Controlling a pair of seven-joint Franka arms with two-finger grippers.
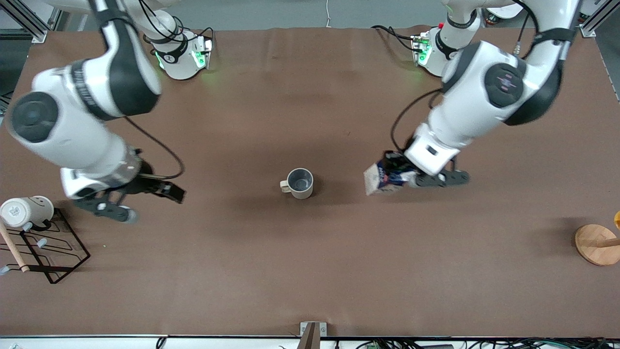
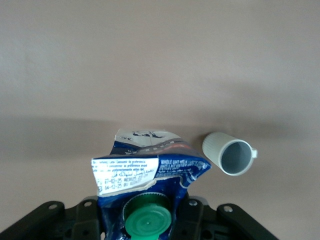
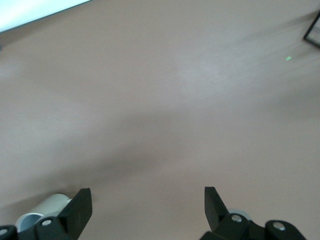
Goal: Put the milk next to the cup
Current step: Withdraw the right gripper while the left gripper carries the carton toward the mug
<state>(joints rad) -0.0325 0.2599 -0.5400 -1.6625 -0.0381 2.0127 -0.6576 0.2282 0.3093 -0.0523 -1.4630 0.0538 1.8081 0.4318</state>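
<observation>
Carrying milk (image 1: 385, 178) clamped in left tool (image 1: 404, 175), at 3 o'clock of cup (image 1: 300, 183); right tool (image 3: 145, 210) moves, fingers apart, over counter (image 1: 310, 271).

High front camera faces robots; wrist cameras look down at table (image 1: 310, 271)

Brown matte table cover (image 1: 310, 271), faint creases; grey floor along top edge; even overhead light, soft shadows.
</observation>
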